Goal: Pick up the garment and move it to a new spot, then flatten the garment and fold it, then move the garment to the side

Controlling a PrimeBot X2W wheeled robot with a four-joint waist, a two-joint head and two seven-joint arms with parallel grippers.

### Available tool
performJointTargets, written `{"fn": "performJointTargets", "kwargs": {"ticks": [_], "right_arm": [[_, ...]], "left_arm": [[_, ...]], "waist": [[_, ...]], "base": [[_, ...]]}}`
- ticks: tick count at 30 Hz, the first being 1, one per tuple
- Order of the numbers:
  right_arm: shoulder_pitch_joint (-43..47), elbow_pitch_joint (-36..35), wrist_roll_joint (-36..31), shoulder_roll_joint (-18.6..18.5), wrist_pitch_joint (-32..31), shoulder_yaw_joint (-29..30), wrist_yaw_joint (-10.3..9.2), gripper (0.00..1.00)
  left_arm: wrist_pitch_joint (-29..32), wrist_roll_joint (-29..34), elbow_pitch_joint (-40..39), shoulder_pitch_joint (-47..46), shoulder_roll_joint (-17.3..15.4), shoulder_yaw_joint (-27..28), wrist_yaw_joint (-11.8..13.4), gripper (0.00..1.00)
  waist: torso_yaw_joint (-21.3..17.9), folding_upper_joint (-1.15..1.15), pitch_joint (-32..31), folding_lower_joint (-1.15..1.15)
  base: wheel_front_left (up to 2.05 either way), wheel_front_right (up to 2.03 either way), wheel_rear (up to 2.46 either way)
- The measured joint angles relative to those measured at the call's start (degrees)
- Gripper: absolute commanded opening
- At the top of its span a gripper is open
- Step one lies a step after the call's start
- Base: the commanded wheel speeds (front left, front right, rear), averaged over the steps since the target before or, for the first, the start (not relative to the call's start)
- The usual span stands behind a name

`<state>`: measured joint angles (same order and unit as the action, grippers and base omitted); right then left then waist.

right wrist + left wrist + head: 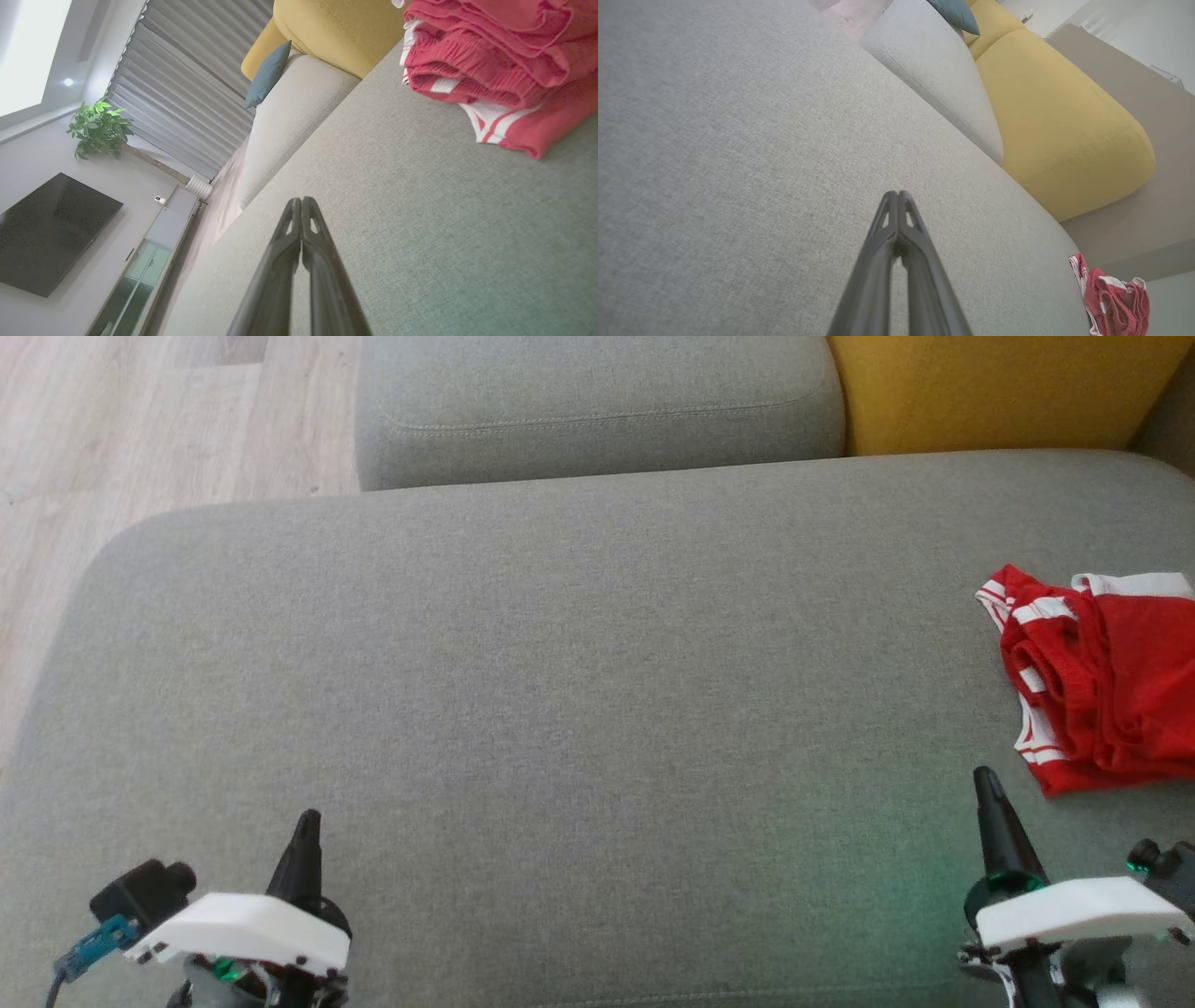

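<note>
Grey sofa seat (560, 709), wide and bare across the middle, with a grey cushion (597, 411) and a yellow cushion (999, 387) behind it and pale wood floor (140, 429) at the left. Red garment (1111, 681) with white stripes lying at the far right of the seat, well apart from the left gripper (306, 819), near the right gripper (983, 777) but not touching it. Both grippers low at the near edge, jaws pressed together on each, holding nothing.

Progress, as a judgement: layers stacked one on another in the right wrist view, and a place at the side of the seat, so possibly folded and set aside already, nothing left. Fold rough and rumpled, however, so perhaps an untouched heap with all steps to come; not possible to settle from here.

Direction: ribbed opening turned toward the middle of the seat, striped edges at the near and far ends. Visible part longer going away from the robot than across, but cut by the right edge of the head view, so long axis not certain.
</note>
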<state>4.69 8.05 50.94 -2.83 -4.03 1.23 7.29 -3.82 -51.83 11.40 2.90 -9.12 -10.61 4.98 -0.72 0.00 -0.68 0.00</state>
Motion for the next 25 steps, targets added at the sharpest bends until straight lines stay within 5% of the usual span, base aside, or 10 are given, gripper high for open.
{"fn": "performJointTargets", "kwargs": {"ticks": [25], "right_arm": [[-2.7, 2.85, 15.66, -0.11, -0.01, 1.42, -0.01, 0.0]], "left_arm": [[3.14, -15.29, 1.74, -2.08, 1.93, 4.31, -4.26, 0.0]], "waist": [[0.27, 0.0, 0.32, 0.0]], "base": [[0.0, 0.0, 0.0]]}}
